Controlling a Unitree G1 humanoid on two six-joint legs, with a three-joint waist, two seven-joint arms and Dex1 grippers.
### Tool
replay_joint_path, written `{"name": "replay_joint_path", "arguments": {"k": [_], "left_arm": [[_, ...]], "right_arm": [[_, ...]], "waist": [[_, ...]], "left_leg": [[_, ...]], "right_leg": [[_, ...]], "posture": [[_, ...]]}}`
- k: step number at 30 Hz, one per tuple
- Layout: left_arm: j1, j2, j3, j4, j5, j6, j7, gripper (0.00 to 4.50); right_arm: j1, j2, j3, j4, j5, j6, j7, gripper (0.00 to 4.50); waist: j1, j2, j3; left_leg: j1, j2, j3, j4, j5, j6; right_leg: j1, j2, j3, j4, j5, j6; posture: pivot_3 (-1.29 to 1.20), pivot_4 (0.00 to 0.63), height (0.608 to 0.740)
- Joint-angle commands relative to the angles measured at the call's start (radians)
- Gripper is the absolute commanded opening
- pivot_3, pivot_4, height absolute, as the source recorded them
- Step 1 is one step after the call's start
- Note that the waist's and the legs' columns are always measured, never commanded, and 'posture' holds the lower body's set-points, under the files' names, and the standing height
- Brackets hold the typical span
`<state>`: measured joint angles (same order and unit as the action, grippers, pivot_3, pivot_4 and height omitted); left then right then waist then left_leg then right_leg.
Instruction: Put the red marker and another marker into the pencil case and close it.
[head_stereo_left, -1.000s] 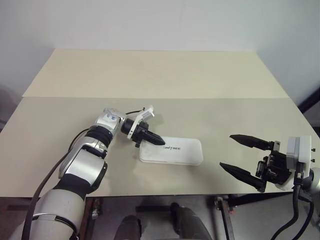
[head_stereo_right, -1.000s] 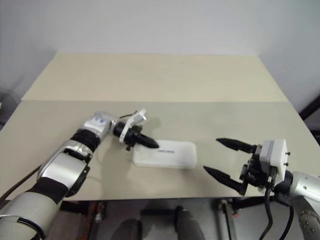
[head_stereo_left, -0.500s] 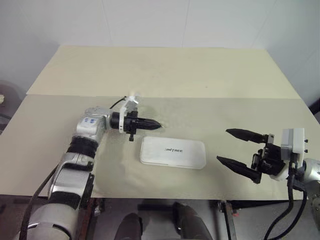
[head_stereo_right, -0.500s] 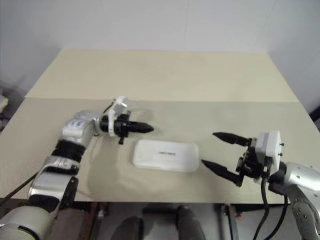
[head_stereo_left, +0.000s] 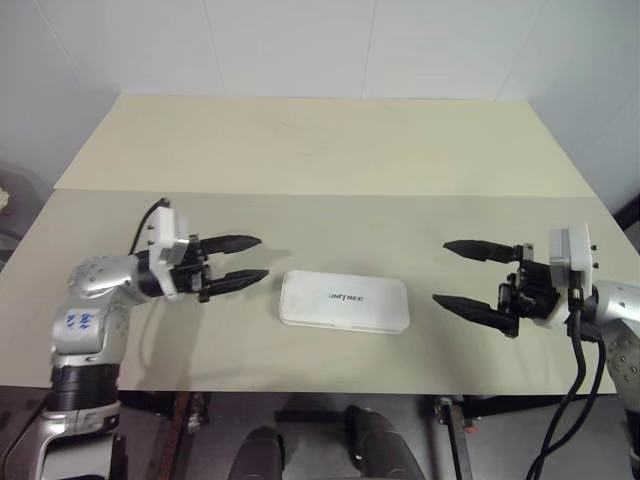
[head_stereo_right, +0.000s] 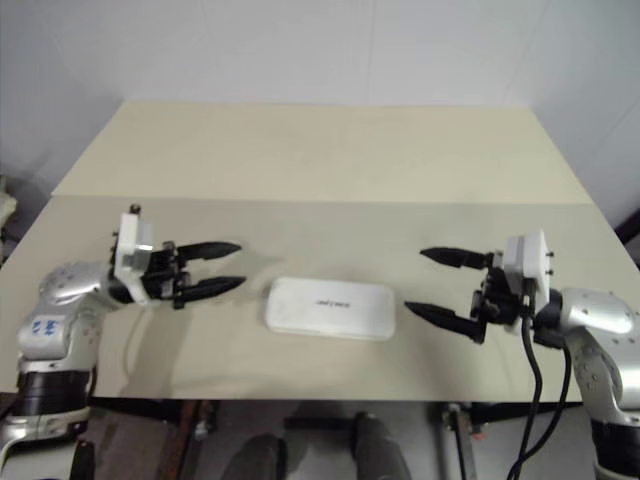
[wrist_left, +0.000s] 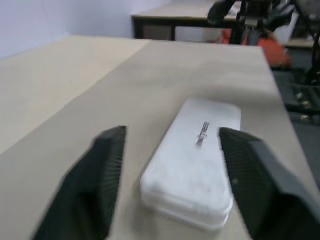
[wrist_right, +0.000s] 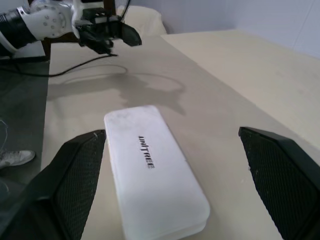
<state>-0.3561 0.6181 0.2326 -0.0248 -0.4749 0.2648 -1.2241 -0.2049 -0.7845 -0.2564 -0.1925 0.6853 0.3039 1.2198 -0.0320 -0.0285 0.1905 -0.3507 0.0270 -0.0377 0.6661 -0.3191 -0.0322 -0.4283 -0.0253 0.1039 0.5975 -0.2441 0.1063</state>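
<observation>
Two pincers are held level over the beige surface (head_stereo_left: 320, 160), one at each end of the pencil case (head_stereo_left: 343, 301), and neither has hold of anything. The left pincer (head_stereo_left: 245, 260) is seen with its black fingers parted, pointing at the case's near end yet apart from it; the right pincer (head_stereo_left: 455, 273) is spread wide and likewise kept clear of the other end. The case lies flat near the front edge of the surface, between the pincers, with its lid down and the dark lettering uppermost. No marker is visible outside it, so the task is judged complete or nearly so. The case is judged light, stiff and smooth, hence liable to slide when pushed. It would best be taken across its narrow width, or pressed from above on the lid.
</observation>
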Motion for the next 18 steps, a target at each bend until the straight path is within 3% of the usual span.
{"name": "replay_joint_path", "arguments": {"k": [1, 2, 9, 14, 18], "left_arm": [[0.033, 0.034, 0.043, -0.039, -0.038, -0.034, -0.005, 4.28], [0.041, 0.041, 0.049, -0.041, -0.044, -0.039, -0.009, 4.49], [0.094, 0.116, 0.085, 0.016, -0.062, -0.118, -0.092, 4.49], [0.131, 0.182, 0.072, 0.101, 0.095, -0.211, 0.002, 4.49], [0.115, 0.201, 0.064, 0.154, 0.119, -0.256, 0.02, 4.49]], "right_arm": [[-0.066, -0.007, 0.028, 0.053, -0.025, -0.03, 0.04, 4.5], [-0.081, -0.004, 0.036, 0.066, -0.031, -0.032, 0.045, 4.5], [-0.115, 0.017, 0.063, 0.07, -0.043, -0.028, 0.037, 4.5], [-0.076, 0.022, 0.058, 0.066, -0.048, -0.044, 0.031, 4.5], [-0.073, 0.047, 0.058, 0.048, -0.051, -0.053, 0.0, 4.5]], "waist": [[0.0, 0.0, 0.0], [0.0, 0.0, 0.0], [0.0, 0.001, 0.0], [0.0, 0.001, 0.001], [-0.002, 0.001, 0.001]], "left_leg": [[0.0, 0.0, 0.001, 0.0, 0.0, 0.0], [0.0, 0.0, 0.001, 0.0, 0.0, 0.0], [-0.001, 0.001, 0.001, -0.003, -0.001, 0.0], [-0.001, 0.001, 0.001, -0.003, -0.001, 0.0], [-0.001, 0.002, 0.003, -0.003, -0.001, 0.0]], "right_leg": [[0.0, 0.0, 0.001, 0.0, 0.0, 0.0], [0.0, 0.0, 0.001, 0.0, 0.0, 0.0], [-0.002, 0.0, -0.001, 0.0, 0.002, 0.005], [-0.002, 0.0, -0.001, -0.001, 0.002, 0.004], [-0.002, 0.0, 0.0, -0.002, 0.002, 0.004]], "posture": [[0.0, 0.15, 0.74], [0.0, 0.15, 0.74], [0.0, 0.15, 0.74], [0.0, 0.15, 0.74], [0.0, 0.15, 0.74]]}}
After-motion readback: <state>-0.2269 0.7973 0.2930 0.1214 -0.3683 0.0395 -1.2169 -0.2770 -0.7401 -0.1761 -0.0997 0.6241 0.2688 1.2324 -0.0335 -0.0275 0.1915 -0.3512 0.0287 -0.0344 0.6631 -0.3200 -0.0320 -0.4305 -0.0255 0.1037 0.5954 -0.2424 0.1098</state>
